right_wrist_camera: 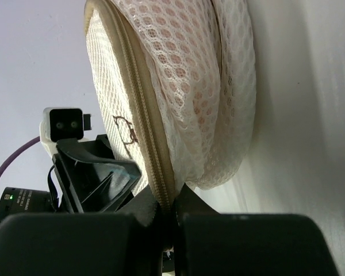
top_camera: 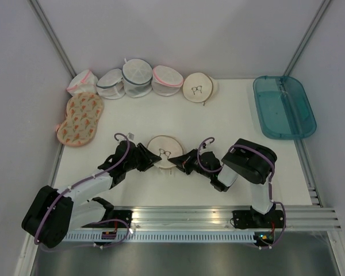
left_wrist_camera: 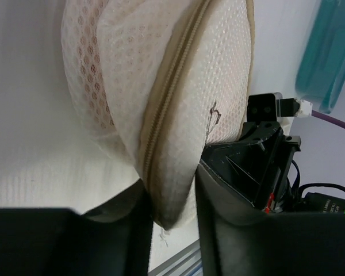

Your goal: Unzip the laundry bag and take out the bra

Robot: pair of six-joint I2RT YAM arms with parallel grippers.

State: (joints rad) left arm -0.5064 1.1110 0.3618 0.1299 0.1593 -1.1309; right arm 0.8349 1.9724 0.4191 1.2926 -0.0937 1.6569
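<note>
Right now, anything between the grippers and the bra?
Yes. The bra shows only as a peach tint through the mesh of the laundry bag, whose visible zip is closed. Left gripper is closing on the bag's rim and right gripper pinches it; nothing else intervenes.

top external: high at the near edge, looking down over whole tabletop (top_camera: 230, 121)
left wrist: low, very close on laundry bag (left_wrist_camera: 178, 86)
right wrist: same, opposite side
shared: the bag

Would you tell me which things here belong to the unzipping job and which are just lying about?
In use: laundry bag, left gripper, right gripper, the right gripping its rim, the left closing on it.
Lying about: second cream bag, white mesh bags, orange-patterned bag, teal tray.
</note>
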